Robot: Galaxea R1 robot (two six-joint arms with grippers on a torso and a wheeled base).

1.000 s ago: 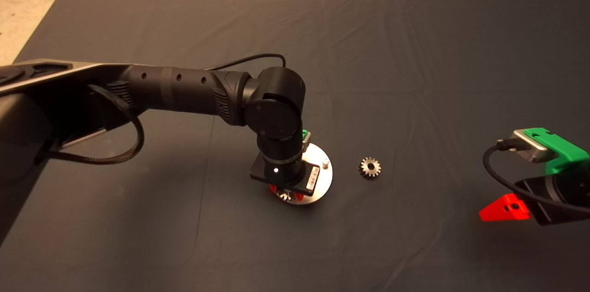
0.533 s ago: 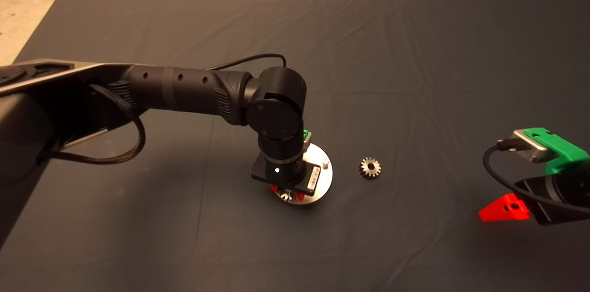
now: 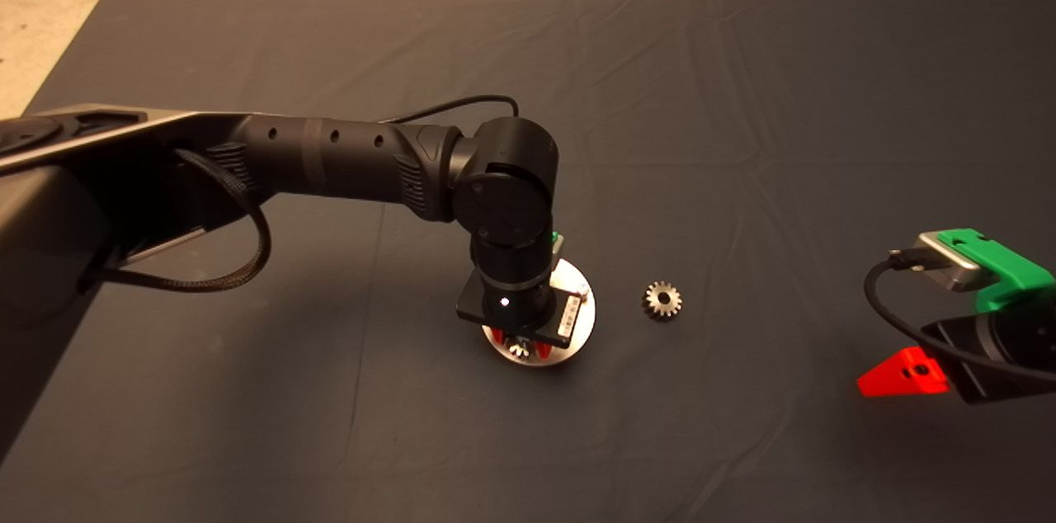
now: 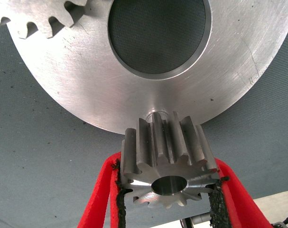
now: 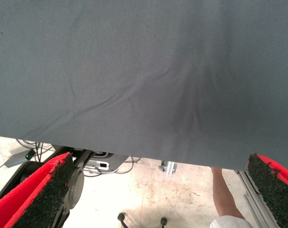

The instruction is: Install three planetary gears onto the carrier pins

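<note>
Presently the left gripper [image 4: 167,190] is clamping one planetary gear [image 4: 168,167] between its fingers [image 4: 100,194], just over the white disc [image 4: 87,85] rim; the right gripper [image 5: 158,190] is waiting, fingers apart.

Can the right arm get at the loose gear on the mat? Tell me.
Probably yes. The loose gear lies alone on the mat, beside the disc, and nothing stands between it and the open right end effector. The left end effector, holding another gear, is over the disc.
</note>
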